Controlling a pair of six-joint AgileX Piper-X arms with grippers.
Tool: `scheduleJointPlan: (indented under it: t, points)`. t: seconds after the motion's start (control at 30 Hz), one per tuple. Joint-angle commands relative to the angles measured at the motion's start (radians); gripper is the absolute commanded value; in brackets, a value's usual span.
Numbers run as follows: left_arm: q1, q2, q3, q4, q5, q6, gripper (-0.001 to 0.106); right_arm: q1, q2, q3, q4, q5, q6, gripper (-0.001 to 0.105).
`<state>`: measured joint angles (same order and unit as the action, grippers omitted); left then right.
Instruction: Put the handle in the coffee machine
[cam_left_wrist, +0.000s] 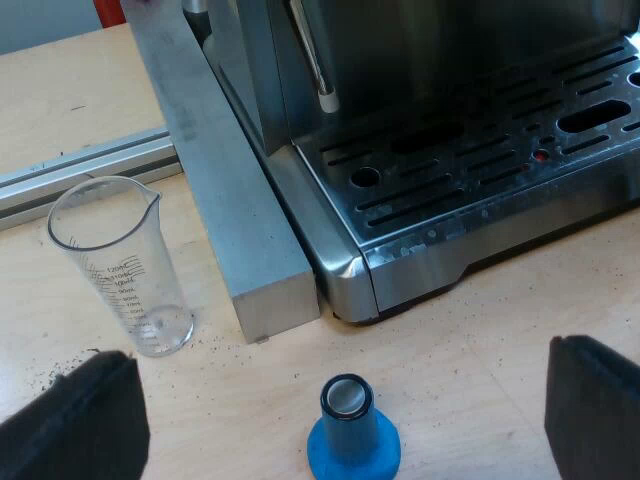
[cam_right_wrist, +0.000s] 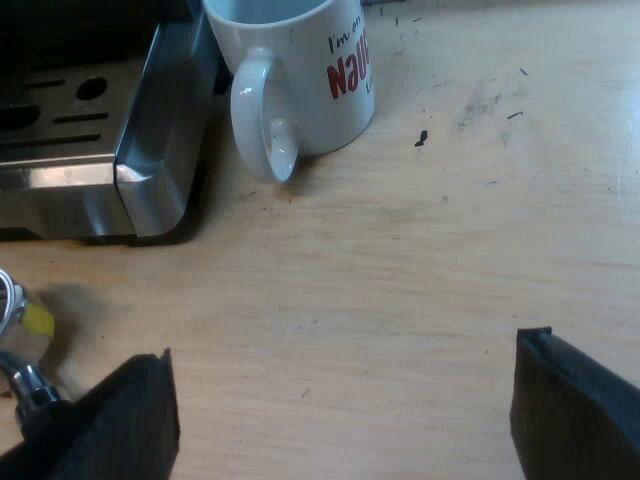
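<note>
Espresso machine (cam_left_wrist: 450, 150): brushed stainless steel, semi-gloss; slotted drip tray reflective. Block (cam_left_wrist: 225, 210) touching its side: grey metal, matt. Measuring glass (cam_left_wrist: 120, 265): clear plastic w/ printed scale. Tamper (cam_left_wrist: 352, 435): blue matt plastic, polished metal top. Mug (cam_right_wrist: 300, 70): white glazed ceramic, glossy. Holder (cam_right_wrist: 12, 335): bright metal. Desk (cam_left_wrist: 480, 330): pale wood, smooth, dark specks. Left hand (cam_left_wrist: 335, 412), right hand (cam_right_wrist: 340, 400): fingers matt black.

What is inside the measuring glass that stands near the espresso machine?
The measuring glass looks empty. Through its clear wall only its printed scale and the wooden table show. Nothing covers its inside, though I cannot tell whether a thin residue lies on its bottom.
</note>
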<state>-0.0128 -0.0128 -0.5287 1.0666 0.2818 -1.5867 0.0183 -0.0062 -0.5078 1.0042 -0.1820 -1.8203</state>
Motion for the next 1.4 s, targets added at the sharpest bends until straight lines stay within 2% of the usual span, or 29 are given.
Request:
scheduleJointPlan:
  t: [0.03, 0.33, 0.4, 0.63, 0.77, 0.9, 0.93, 1.07, 1.23, 1.3, 1.33, 1.4]
  points:
    - [-0.001, -0.139, -0.002, -0.016, 0.006, -0.008, 0.082, -0.001, -0.045, -0.005, -0.001, -0.002, -0.007, 0.070]
    - [-0.001, -0.135, -0.006, -0.017, 0.006, -0.012, 0.082, -0.001, -0.039, -0.011, 0.003, 0.004, -0.007, 0.070]
    - [-0.001, -0.123, -0.021, -0.009, 0.006, -0.033, 0.082, -0.001, -0.026, -0.028, 0.015, 0.006, 0.007, 0.070]
    - [-0.039, 0.004, -0.144, 0.026, 0.058, -0.066, 0.082, 0.017, 0.106, -0.172, 0.124, 0.005, 0.021, 0.070]
    - [-0.119, 0.093, -0.202, 0.026, 0.071, -0.066, 0.082, 0.070, 0.204, -0.251, 0.182, 0.005, 0.021, 0.070]
    - [-0.185, 0.154, -0.224, 0.029, 0.086, -0.066, 0.082, 0.099, 0.254, -0.284, 0.223, 0.005, 0.016, 0.070]
    - [-0.241, 0.203, -0.234, 0.029, 0.106, -0.066, 0.082, 0.153, 0.363, -0.344, 0.293, 0.005, -0.015, 0.070]
    - [-0.327, 0.271, -0.236, 0.029, 0.132, -0.060, 0.082, 0.227, 0.474, -0.384, 0.333, 0.005, -0.041, 0.070]
    - [-0.442, 0.351, -0.236, 0.029, 0.141, 0.001, 0.081, 0.314, 0.598, -0.409, 0.354, 0.009, -0.047, 0.070]
    - [-0.456, 0.360, -0.236, 0.029, 0.141, 0.009, 0.081, 0.334, 0.625, -0.410, 0.356, 0.021, -0.047, 0.070]
    - [-0.505, 0.389, -0.236, 0.029, 0.141, 0.041, 0.081, 0.340, 0.630, -0.410, 0.356, 0.024, -0.053, 0.070]
    - [-0.554, 0.415, -0.236, 0.029, 0.141, 0.062, 0.081, 0.390, 0.698, -0.410, 0.355, 0.033, -0.064, 0.058]
